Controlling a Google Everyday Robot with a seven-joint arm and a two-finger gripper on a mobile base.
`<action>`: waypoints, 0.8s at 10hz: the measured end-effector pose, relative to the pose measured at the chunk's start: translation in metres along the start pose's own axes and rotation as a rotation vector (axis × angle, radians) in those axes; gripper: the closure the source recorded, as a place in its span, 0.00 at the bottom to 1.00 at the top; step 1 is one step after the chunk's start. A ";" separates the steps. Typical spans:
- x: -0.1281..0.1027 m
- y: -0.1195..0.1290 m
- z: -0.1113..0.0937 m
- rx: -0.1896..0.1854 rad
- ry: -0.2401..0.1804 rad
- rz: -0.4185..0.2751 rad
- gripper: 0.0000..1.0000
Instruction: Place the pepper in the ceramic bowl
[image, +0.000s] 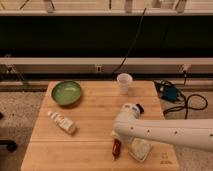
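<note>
The pepper (116, 148), a small, slender dark red chili with a glossy skin, lies on the wooden table (90, 117) at the bottom centre of the frame, one end pointing toward the near edge. It rests on the boards and nothing grips it. Just to its right hangs the gripper (139, 149), a pale shape low over the table at the end of the white arm (170, 132), which reaches in from the lower right. Its fingers appear spread, with nothing between them. Whether it touches the pepper cannot be told from this view.

Left of centre, a small pale bottle (62, 122) lies on its side, well apart from the pepper.

Farther back, in the upper left of the tabletop, sits the ceramic bowl (67, 93), round, shallow and green-glazed with a darker rim, and it looks empty. A white paper cup (124, 83) stands upright near the table's far edge, right of the bowl. Blue and black cabling (172, 95) trails on the floor beyond the right side.

By this showing the job has barely begun: the pepper has yet to be grasped, lifted and carried diagonally across the table to the bowl. The chili's thin, tapered form leaves little to pinch, so the grasp looks like the delicate part.
</note>
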 end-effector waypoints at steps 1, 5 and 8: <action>0.000 0.000 0.002 -0.002 -0.001 -0.004 0.20; -0.001 -0.002 0.007 -0.006 -0.007 -0.024 0.25; -0.002 -0.004 0.010 -0.009 -0.012 -0.033 0.45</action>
